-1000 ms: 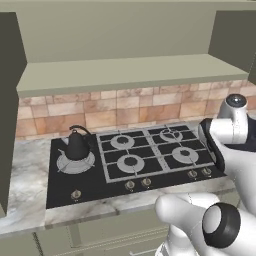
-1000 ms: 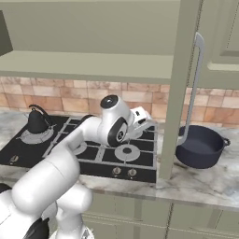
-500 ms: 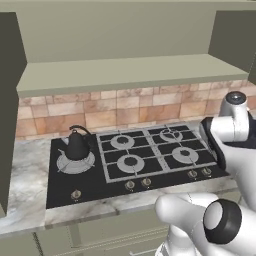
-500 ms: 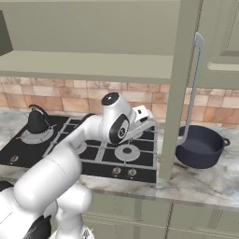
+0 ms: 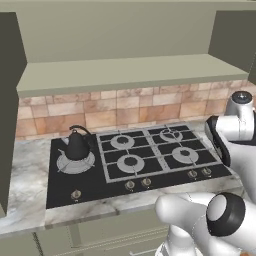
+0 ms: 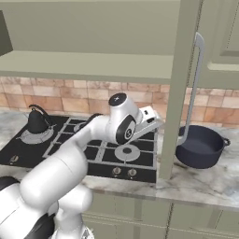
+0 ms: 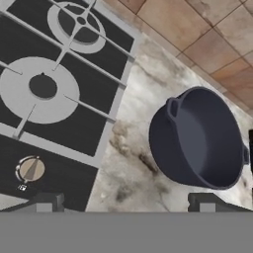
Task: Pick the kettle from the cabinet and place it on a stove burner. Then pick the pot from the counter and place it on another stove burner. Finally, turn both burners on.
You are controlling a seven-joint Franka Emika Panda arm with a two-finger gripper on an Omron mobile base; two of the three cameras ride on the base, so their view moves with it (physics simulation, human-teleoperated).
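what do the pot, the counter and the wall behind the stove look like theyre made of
The pot looks like matte enamelled or coated metal: an even navy skin with soft shading and no sharp glints. The counter looks like polished stone, likely marble: grey-white with dark veins. The wall looks like ceramic or stone tile: tan and pink rectangles with dark grout lines.

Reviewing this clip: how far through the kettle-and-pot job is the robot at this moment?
Done: the kettle sits on the large stove burner at the cooktop's left. In hand: nothing is gripped; the open gripper hangs over the counter near the pot, which stands beside the cooktop. Left: move the pot to another burner and turn both knobs.
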